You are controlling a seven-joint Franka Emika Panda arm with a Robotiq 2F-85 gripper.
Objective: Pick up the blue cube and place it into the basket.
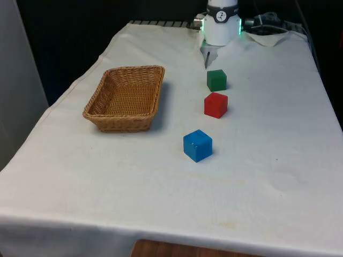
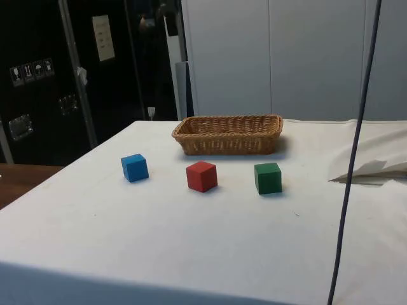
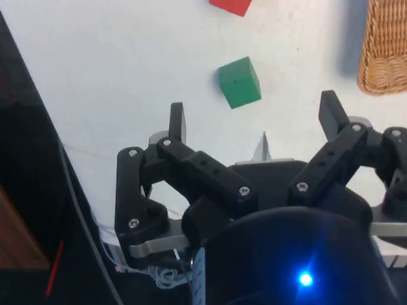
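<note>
The blue cube (image 1: 198,145) (image 2: 135,168) rests on the white cloth, nearest the table's front edge in the front view. The wicker basket (image 1: 127,98) (image 2: 229,133) stands toward the front view's left, with nothing inside it. My gripper (image 3: 254,117) hangs open high over the table's far end, nothing between its fingers (image 3: 177,121). It is well away from the blue cube; the green cube (image 3: 240,82) lies on the cloth below, just beyond its fingertips.
A red cube (image 1: 215,105) (image 2: 201,176) and the green cube (image 1: 216,80) (image 2: 268,178) sit in a line between the blue cube and the robot base. A dark cable (image 2: 353,159) hangs down in the side view.
</note>
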